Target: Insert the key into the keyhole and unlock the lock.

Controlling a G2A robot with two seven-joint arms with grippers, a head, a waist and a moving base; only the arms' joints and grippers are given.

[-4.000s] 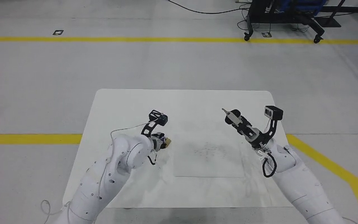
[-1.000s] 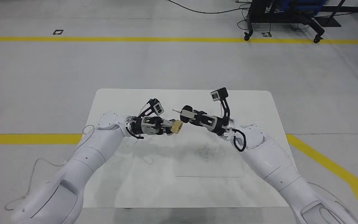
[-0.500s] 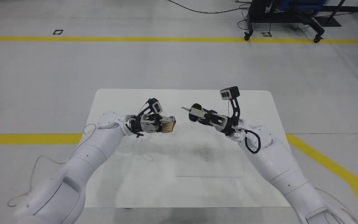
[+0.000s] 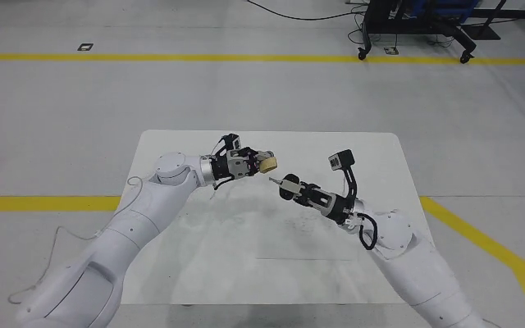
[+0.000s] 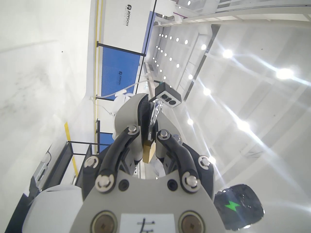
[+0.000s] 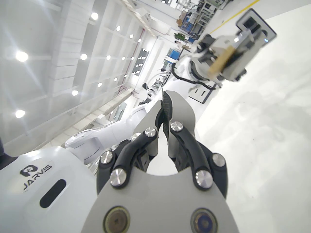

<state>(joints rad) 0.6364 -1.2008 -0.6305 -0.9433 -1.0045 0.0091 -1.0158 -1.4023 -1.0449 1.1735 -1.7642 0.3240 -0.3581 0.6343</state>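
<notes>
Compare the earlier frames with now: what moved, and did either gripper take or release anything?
Both arms swung in from the table's sides to meet over its middle. In the last second the left gripper carried the brass padlock toward the key, while the right gripper brought the key nearer. Both grips unchanged; key not inserted.

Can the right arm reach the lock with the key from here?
Probably yes: the lock in the left gripper sits close ahead of the right gripper, with only air between.
</notes>
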